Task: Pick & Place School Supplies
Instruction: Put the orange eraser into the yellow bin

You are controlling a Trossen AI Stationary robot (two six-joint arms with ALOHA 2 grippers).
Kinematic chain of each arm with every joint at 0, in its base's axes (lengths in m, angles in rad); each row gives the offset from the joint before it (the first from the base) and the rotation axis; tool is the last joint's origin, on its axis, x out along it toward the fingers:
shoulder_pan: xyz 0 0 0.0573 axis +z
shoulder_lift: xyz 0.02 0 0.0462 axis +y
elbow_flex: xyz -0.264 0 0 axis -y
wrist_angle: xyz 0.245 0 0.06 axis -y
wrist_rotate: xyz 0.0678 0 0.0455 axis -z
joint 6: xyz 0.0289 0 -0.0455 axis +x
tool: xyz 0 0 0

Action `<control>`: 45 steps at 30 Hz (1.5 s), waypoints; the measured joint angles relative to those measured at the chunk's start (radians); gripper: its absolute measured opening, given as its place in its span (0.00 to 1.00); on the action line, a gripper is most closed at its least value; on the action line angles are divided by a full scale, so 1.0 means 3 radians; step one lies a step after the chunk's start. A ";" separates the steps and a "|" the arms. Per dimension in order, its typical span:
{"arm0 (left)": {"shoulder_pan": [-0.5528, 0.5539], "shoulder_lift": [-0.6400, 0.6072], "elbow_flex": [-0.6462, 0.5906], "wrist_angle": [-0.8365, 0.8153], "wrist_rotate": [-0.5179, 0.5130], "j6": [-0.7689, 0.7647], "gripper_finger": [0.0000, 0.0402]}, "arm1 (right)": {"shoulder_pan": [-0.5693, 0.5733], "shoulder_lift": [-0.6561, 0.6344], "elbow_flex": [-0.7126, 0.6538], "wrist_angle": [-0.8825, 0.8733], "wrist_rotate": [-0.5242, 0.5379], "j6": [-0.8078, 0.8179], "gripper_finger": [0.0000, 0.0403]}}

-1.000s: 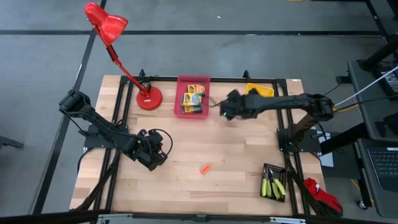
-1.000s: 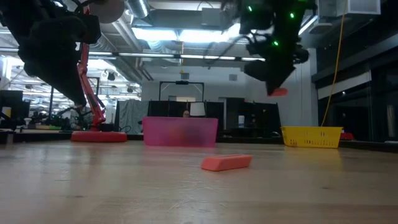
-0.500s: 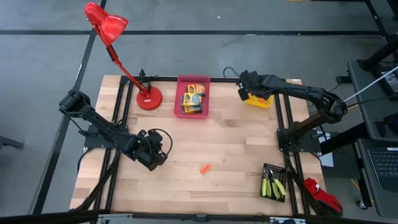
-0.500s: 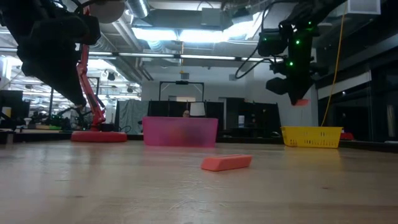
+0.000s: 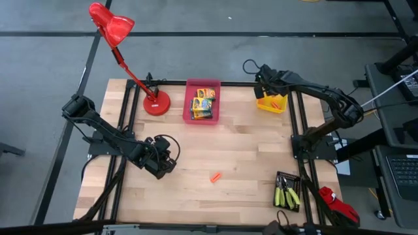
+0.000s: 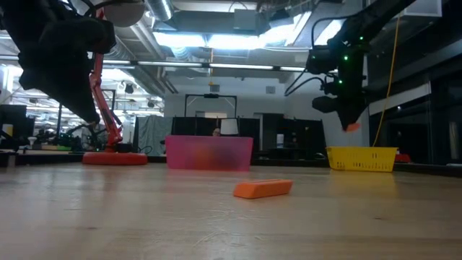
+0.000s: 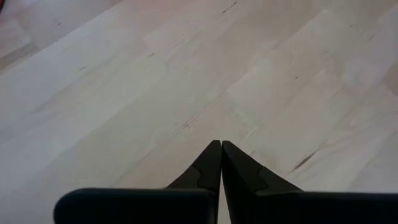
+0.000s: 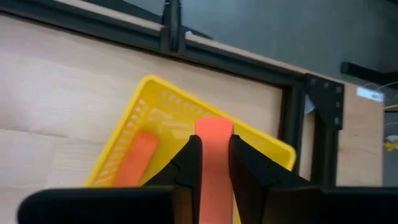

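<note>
Right gripper (image 8: 214, 163) hangs above the yellow bin (image 5: 272, 102) at the far right corner of the table (image 5: 248, 156), fingers clamped on an orange stubby piece (image 8: 214, 158). In the low view the piece (image 6: 351, 127) shows at the fingertips, clear above the bin rim (image 6: 362, 158). A second orange piece (image 8: 135, 158) lies inside the yellow bin, along one wall; in the high view it appears as a small orange mark (image 5: 278, 102) in the bin, probably this same piece, though it is too small there to be sure.

A third orange piece (image 5: 215, 177) lies loose on the bare wood toward the near edge, about mid-width, well apart from both arms.

Pink bin (image 5: 191, 117) stands at the far edge, mid-table, holding crayon boxes (image 5: 204, 102). Red desk lamp (image 5: 157, 103) has its base just beside it, toward the far left corner.

Pliers with lime-green handles (image 5: 287, 194) lie in the black bin (image 5: 279, 176) at the near right corner.

Left gripper (image 7: 221, 163) waits low over the left-hand part of the table, fingers pressed together on nothing.
</note>
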 joint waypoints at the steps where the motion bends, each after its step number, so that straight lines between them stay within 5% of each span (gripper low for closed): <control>1: 0.0000 0.0000 0.0000 -0.0001 -0.0004 -0.0004 0.02 | 0.0002 0.0000 0.0000 0.0003 -0.0018 0.0010 0.16; 17: -0.0064 0.0000 0.0000 -0.0001 -0.0029 -0.0007 0.03 | 0.0001 0.0001 0.0000 -0.0161 -0.0291 -0.0002 0.34; 24: -0.0120 0.0000 0.0000 -0.0002 -0.0033 -0.0012 0.01 | 0.0234 0.0001 0.0000 -0.0036 -0.0987 0.0013 0.34; 28: -0.0119 0.0000 0.0000 -0.0007 -0.0091 -0.0012 0.01 | 0.0743 0.0001 0.0000 0.0043 -0.1715 0.0154 0.34; 33: -0.0116 0.0000 0.0000 -0.0066 -0.0215 -0.0016 0.02 | 0.1849 0.0001 0.0000 0.0323 -0.2315 0.0495 0.34; 39: -0.0115 0.0000 0.0000 -0.0101 -0.0355 -0.0065 0.01 | 0.3166 0.0122 0.0000 0.1118 -0.1805 0.0977 0.34; 45: -0.0123 0.0000 0.0000 -0.0061 -0.0335 -0.0103 0.03 | 0.3535 0.0616 0.0001 0.1674 -0.1709 0.1902 0.31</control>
